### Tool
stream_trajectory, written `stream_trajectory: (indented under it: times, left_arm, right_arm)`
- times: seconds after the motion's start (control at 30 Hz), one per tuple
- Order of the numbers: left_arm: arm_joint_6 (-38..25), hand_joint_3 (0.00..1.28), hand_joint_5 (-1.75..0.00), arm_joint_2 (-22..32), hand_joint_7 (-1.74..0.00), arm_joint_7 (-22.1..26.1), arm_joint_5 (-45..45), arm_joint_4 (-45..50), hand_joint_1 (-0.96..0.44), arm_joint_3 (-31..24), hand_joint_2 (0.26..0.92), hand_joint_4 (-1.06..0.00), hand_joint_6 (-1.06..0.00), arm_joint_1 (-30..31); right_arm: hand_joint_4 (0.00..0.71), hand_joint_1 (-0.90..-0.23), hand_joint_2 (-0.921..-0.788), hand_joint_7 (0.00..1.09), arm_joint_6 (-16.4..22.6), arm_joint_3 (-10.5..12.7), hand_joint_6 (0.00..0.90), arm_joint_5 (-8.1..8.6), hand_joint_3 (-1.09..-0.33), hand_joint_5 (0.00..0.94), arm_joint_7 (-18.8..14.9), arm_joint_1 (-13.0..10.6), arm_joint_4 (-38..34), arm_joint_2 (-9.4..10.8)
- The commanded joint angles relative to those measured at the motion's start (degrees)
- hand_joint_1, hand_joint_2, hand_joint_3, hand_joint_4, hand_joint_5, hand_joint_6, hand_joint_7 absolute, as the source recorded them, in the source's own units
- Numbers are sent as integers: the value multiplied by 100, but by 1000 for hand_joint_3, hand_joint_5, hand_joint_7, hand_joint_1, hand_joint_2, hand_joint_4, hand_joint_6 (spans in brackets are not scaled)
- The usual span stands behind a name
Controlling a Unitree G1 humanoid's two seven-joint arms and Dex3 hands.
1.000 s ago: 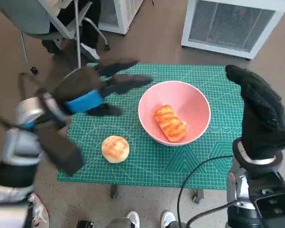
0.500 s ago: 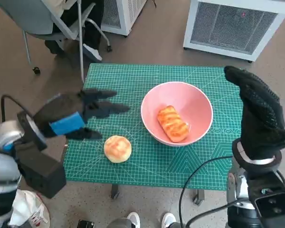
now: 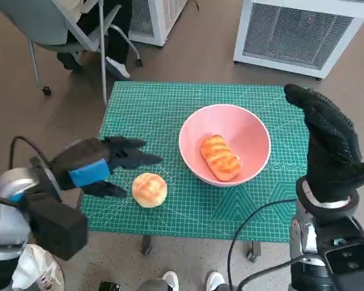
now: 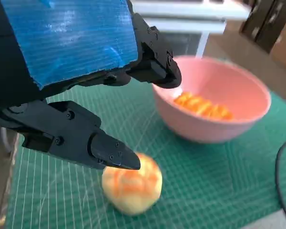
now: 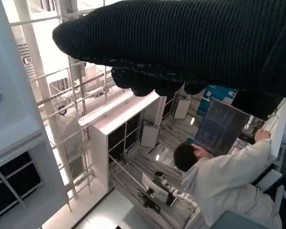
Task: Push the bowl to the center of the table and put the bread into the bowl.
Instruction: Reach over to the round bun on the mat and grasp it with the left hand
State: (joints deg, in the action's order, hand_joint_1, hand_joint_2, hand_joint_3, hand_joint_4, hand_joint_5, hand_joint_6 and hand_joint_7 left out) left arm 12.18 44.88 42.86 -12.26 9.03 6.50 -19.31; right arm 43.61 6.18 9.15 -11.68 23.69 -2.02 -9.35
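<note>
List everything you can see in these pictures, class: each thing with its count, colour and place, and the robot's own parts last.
Green gridded cutting mat: one, covering the small table.
Pink round bowl: one, on the mat, right of centre.
Long orange-glazed bread: one, inside the bowl.
Round golden bun: one, on the mat near the front edge, left of the bowl.
White slatted units: two, on the floor beyond the table.
Grey chair: one, far left.
Person in white: one, right wrist view only.
Left hand: black, blue tape, open beside the bun.
Right hand: black glove, raised right of the bowl.

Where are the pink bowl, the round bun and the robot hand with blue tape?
pink bowl (image 3: pixel 255 130), head view, bare inner wall.
round bun (image 3: pixel 149 190), head view, top crust.
left robot hand (image 3: pixel 96 163), head view, taped back.
</note>
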Motion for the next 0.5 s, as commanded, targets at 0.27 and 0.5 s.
stream_trajectory:
  times: [0.27, 0.5]
  left_arm:
    - [-62, 2, -5, -439, -41, -87, -711, -984, -114, 790, 835, -383, -477, -256]
    - [-81, 13, -13, -723, -24, -172, -1185, -1831, -119, 1225, 847, -385, -468, -550]
  right_arm:
    - [449, -395, -921, 587, -116, 8, 188, 88, -490, 0, -120, -53, 22, -132]
    - [449, -396, -921, 592, -141, 15, 185, 94, -489, 0, -121, -73, 67, -147]
